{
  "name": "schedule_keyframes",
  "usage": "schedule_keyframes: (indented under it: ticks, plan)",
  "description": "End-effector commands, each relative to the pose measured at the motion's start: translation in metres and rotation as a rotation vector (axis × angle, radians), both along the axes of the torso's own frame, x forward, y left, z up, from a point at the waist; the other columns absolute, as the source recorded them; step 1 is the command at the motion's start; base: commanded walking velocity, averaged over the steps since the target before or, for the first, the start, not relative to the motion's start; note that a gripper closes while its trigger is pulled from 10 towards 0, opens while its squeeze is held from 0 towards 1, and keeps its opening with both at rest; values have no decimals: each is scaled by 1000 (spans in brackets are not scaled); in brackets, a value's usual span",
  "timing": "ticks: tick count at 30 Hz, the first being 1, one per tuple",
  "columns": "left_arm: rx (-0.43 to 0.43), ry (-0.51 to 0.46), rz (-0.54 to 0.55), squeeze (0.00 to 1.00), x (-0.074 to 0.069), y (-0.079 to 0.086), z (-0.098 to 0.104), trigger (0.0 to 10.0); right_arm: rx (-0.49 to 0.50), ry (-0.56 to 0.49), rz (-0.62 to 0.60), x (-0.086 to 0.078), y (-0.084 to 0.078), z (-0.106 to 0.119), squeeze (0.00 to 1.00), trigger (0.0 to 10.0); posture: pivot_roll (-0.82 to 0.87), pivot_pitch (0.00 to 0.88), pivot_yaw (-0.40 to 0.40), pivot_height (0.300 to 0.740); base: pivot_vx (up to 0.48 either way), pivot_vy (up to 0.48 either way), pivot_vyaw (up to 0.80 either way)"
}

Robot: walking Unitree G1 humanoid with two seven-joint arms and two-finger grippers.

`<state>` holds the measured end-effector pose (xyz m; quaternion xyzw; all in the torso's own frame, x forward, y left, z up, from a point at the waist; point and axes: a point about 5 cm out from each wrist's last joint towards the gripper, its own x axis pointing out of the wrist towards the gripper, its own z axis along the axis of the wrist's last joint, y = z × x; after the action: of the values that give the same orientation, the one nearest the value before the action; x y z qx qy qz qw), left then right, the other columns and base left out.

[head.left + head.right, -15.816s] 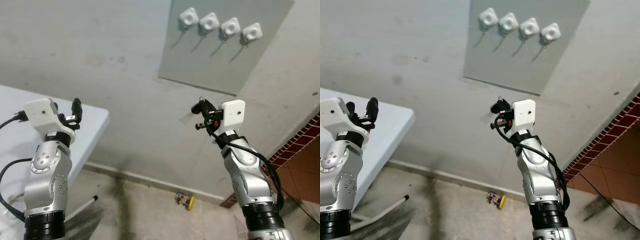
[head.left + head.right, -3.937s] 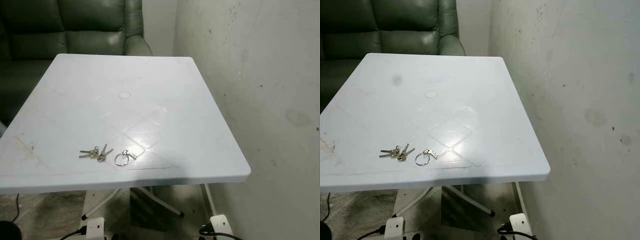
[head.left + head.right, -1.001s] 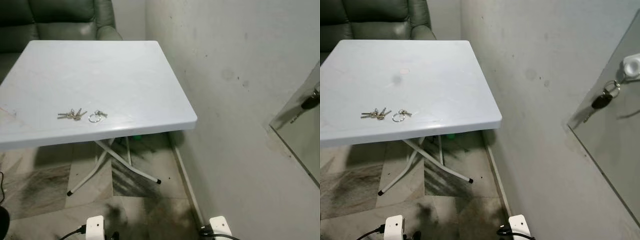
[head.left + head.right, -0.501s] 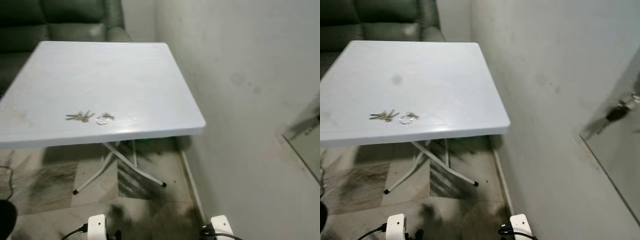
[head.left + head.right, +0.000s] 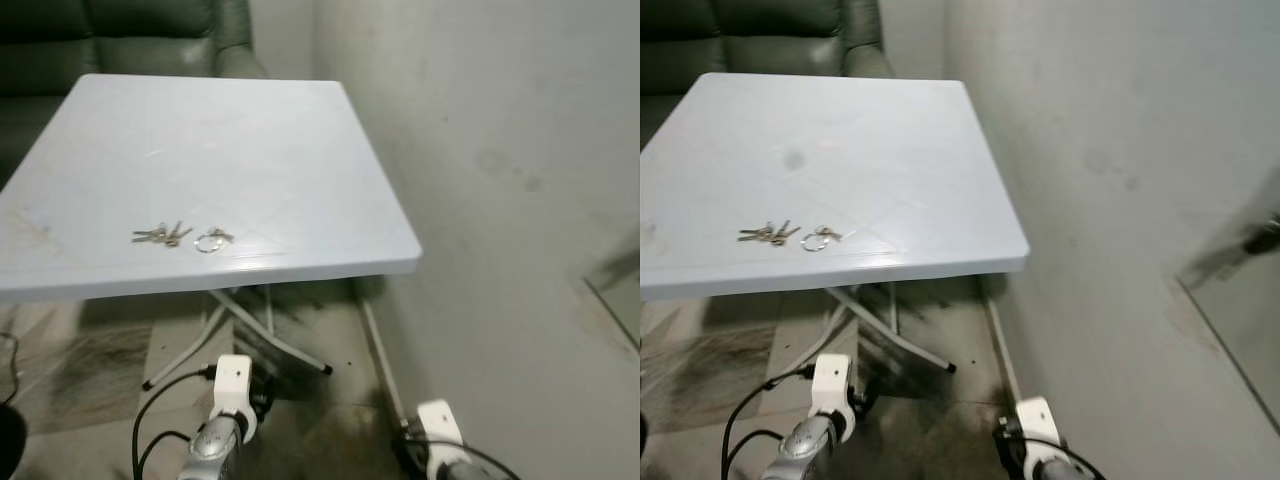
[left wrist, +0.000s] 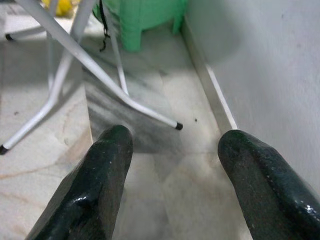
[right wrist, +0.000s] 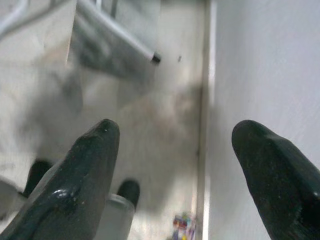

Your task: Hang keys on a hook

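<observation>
A bunch of keys (image 5: 158, 236) lies near the front edge of the white table (image 5: 300, 150), with a loose key ring (image 5: 211, 240) just to its right. Both arms hang low in front of the table, below its top. My left gripper (image 6: 175, 135) is open over the floor by the table legs, nothing between its fingers. My right gripper (image 7: 177, 127) is also open and empty, pointing at the floor along the wall. A grey wall panel (image 5: 1240, 320) shows at the far right, with a dark key (image 5: 1266, 240) hanging on it.
A green sofa (image 5: 130, 35) stands behind the table. The wall (image 5: 480, 150) runs close along the table's right side. White table legs (image 6: 75, 55) and a green stool (image 6: 145, 20) are underneath. A small colourful object (image 7: 181, 225) lies on the floor by the skirting.
The camera has turned from the wall panel to the table. Both arms have moved down to the bottom of the eye views. The keys lie where they were on the table.
</observation>
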<state>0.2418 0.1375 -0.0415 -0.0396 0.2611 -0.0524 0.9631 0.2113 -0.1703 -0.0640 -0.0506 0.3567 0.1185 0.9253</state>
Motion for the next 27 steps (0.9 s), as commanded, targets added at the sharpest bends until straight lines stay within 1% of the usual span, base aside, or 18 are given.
schedule_keyframes:
  ticks: [1, 2, 5, 6, 7, 9, 10, 11, 12, 13, 15, 16, 18, 23, 24, 25, 26, 27]
  plan:
    - [-11, -113, 5, 0, 19, 3, 18, 10000, 28, -85, -6, 16, 0, 12, 0, 10000, -185, 41, -66, 740, 0, 0, 0]
    - [-21, -182, 9, 0, 28, 4, 29, 10000, 41, -130, -4, 24, 0, 19, 0, 10000, -188, 45, -64, 740, 0, 0, 0]
    - [-26, -272, 19, 0, 40, 6, 44, 10000, 60, -193, -2, 35, 1, 29, 0, 10000, -189, 49, -63, 740, 0, 0, 0]
    - [-27, -334, 29, 0, 46, 9, 54, 10000, 69, -242, 9, 43, 2, 36, 0, 10000, -189, 49, -63, 740, 0, 0, 0]
    - [-26, -349, 31, 0, 47, 10, 56, 10000, 71, -253, 12, 44, 2, 38, 0, 10000, -191, 53, -62, 740, 0, 0, 0]
    - [-66, -464, 78, 0, 57, 17, 76, 10000, 97, -339, 27, 56, 4, 51, 0, 10000, -190, 57, -61, 740, 0, 0, 0]
    - [-62, -505, 88, 0, 59, 20, 83, 10000, 110, -371, 32, 60, 5, 56, 0, 10000, -190, 59, -62, 740, 0, 0, 0]
    - [-60, -513, 90, 0, 59, 20, 85, 10000, 113, -378, 34, 60, 5, 57, 0, 10000, -190, 59, -62, 740, 0, 0, 0]
    - [-70, -564, 116, 0, 63, 25, 95, 10000, 136, -430, 29, 67, 7, 66, 0, 10000, -187, 62, -64, 740, 0, 0, 0]
    - [-83, -589, 133, 0, 64, 27, 101, 10000, 150, -463, 30, 71, 8, 72, 0, 10000, -185, 65, -66, 740, 0, 0, 0]
    - [-88, -592, 137, 0, 64, 28, 102, 10000, 152, -471, 33, 72, 8, 73, 0, 10000, -185, 65, -66, 740, 0, 0, 0]
    - [-64, -648, 147, 0, 66, 33, 114, 10000, 172, -538, 36, 80, 11, 85, 0, 10000, -184, 66, -66, 740, 0, 0, 0]
    - [-47, -673, 154, 0, 66, 36, 122, 10000, 192, -590, 39, 85, 13, 95, 0, 10000, -183, 66, -67, 740, 0, 0, 0]
    - [-52, -673, 155, 0, 64, 37, 124, 10000, 203, -604, 43, 86, 14, 98, 0, 10000, -183, 66, -67, 740, 0, 0, 0]
    - [-42, -722, 185, 0, 61, 44, 136, 10000, 229, -685, 17, 95, 15, 116, 0, 10000, -186, 69, -65, 740, 0, 0, 0]
    - [-39, -742, 198, 0, 59, 47, 141, 10000, 242, -719, 7, 99, 16, 124, 0, 10000, -186, 69, -65, 740, 0, 0, 0]
    - [-39, -742, 198, 0, 59, 47, 141, 10000, 242, -719, 7, 99, 16, 124, 0, 10000, -186, 69, -65, 740, 0, 0, 0]
    - [-43, -750, 228, 0, 57, 52, 147, 10000, 242, -753, 4, 102, 17, 134, 0, 10000, -191, 68, -65, 740, 0, 0, 0]
